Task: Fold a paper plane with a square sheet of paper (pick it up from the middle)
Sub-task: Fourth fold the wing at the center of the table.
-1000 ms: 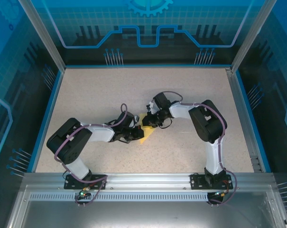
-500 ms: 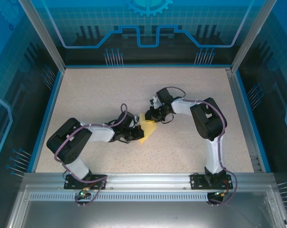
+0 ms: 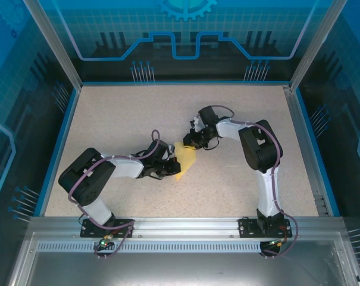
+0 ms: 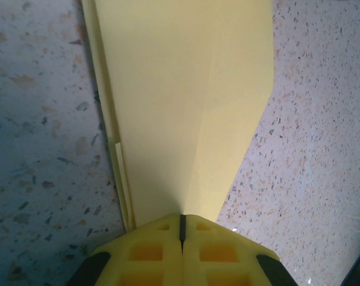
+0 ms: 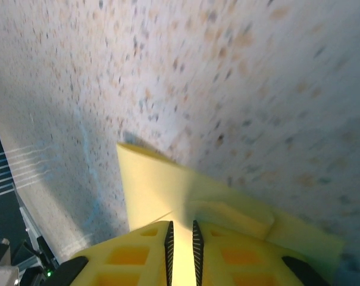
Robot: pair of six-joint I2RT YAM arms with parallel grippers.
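Left pincer [image 4: 181, 217] is clenched on the near end of the sheet of paper [image 4: 180, 101], which lies partly folded at mid-counter between the two arms. The right pincer [image 5: 181, 225] is closed to a thin slot on the far corner, with nothing caught in it. We judge the paper light, limp and quick to crease — it may slide on the speckled counter [image 3: 138, 113] and tear if two grips pull apart. We would take hold along a doubled edge, where it is stiffest. Open counter lies on every side — the blue rim [image 3: 180, 83] is well apart, though the arms crowd each other over the sheet.
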